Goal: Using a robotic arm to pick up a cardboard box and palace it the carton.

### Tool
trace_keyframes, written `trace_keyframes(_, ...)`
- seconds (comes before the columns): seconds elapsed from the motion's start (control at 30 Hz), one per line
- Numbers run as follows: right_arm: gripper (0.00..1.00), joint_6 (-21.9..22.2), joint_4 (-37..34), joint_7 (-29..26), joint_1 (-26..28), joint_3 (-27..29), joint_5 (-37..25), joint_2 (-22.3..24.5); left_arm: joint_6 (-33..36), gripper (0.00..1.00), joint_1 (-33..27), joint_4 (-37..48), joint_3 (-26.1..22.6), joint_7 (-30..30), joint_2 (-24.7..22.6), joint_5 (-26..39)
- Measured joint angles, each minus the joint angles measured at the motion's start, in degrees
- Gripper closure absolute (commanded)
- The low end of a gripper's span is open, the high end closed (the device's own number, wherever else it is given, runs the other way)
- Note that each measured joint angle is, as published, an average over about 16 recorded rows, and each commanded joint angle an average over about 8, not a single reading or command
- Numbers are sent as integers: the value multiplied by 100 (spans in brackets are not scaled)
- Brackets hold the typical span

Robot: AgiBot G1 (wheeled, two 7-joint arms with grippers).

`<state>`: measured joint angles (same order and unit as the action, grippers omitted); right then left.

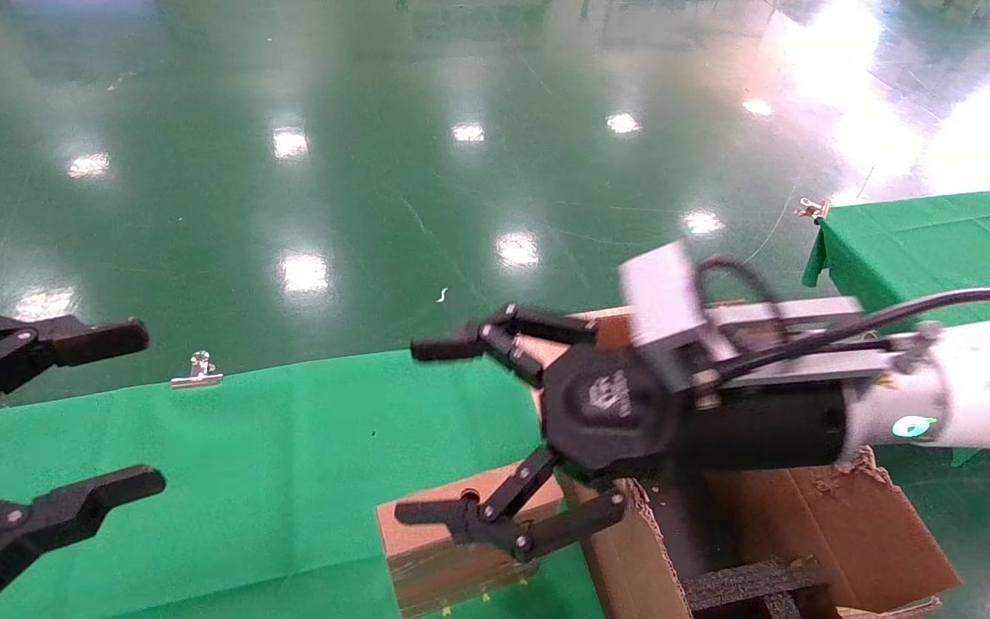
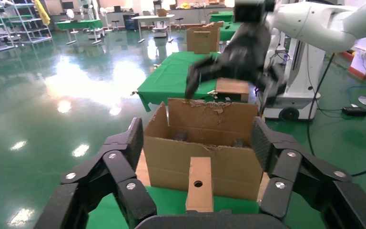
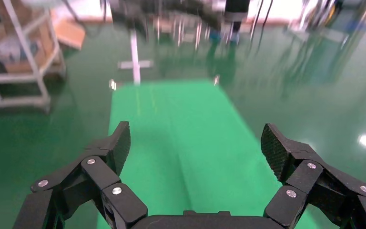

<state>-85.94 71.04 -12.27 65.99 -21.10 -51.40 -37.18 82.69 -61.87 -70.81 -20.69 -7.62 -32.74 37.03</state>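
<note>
Hiding behind right tool [image 1: 435, 430]: cardboard box [image 1: 426, 529].

bright overhead light | ceiling-lamp glare on glossy floor [image 1: 306, 271] | right gripper [image 1: 495, 438] motion-blurred | right wrist background smeared

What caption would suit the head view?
Open right gripper hovers above the cardboard box beside the carton; left gripper waits open.

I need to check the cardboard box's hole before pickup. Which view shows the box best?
The left wrist view: the cardboard box stands unobstructed, hole visible, against the carton. In the head view the right pincer partly covers it. The right wrist view misses it.
</note>
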Motion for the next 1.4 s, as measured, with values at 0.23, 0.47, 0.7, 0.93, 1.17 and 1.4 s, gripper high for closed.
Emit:
trace_keyframes(0.23,0,-124,-259,-191,546,-556,-1077,-264,0,100,0,0,0,0,0,0)
trace_keyframes(0.47,0,-218,-509,-290,1080,-1065,-2054,-622,0,100,0,0,0,0,0,0)
trace_keyframes(0.7,0,-277,-793,-259,1534,-1508,-2837,-1028,0,100,0,0,0,0,0,0)
trace_keyframes(0.93,0,-340,-1050,-153,1920,-1952,-3467,-1398,0,100,0,0,0,0,0,0)
trace_keyframes(1.17,0,-408,-1193,-45,2248,-2440,-3927,-1675,0,100,0,0,0,0,0,0)
trace_keyframes(1.4,0,-423,-1245,41,2485,-2883,-4169,-1834,0,82,0,0,0,0,0,0)
